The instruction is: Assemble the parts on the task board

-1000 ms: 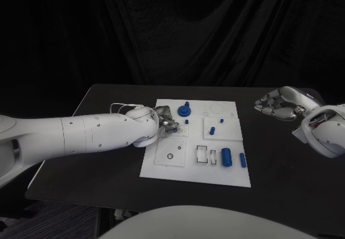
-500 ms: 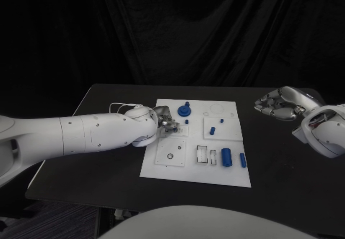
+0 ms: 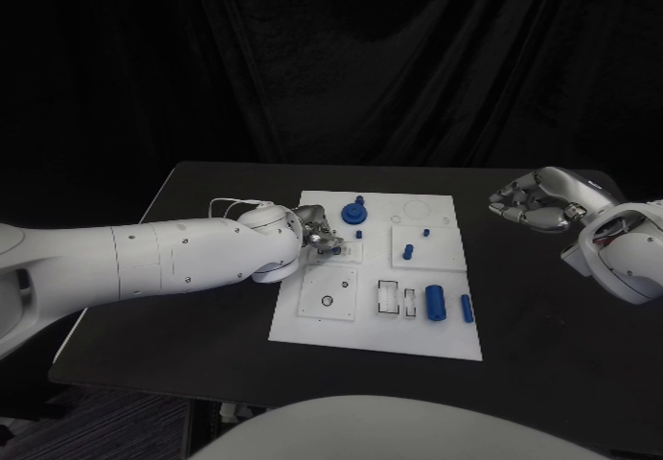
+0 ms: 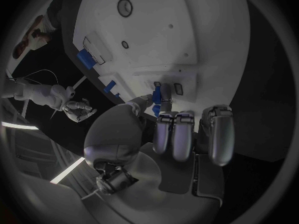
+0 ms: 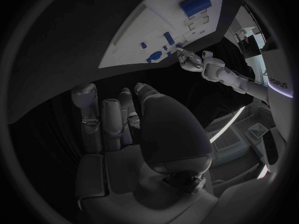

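Nothing has shifted this past second: my left hand [image 3: 321, 240] still pinches a small blue part [image 4: 157, 94] at the board's [image 3: 415, 335] nine o'clock edge, so seating it remains unfinished, while my right hand [image 3: 534, 201] stays curled on nothing.

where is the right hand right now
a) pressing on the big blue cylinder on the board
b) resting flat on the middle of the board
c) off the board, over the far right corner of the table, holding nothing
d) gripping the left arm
c: the right hand hangs over the black table beyond the right edge of the task board, fingers curled in with nothing in them, while the left hand works at a small blue part on the board.
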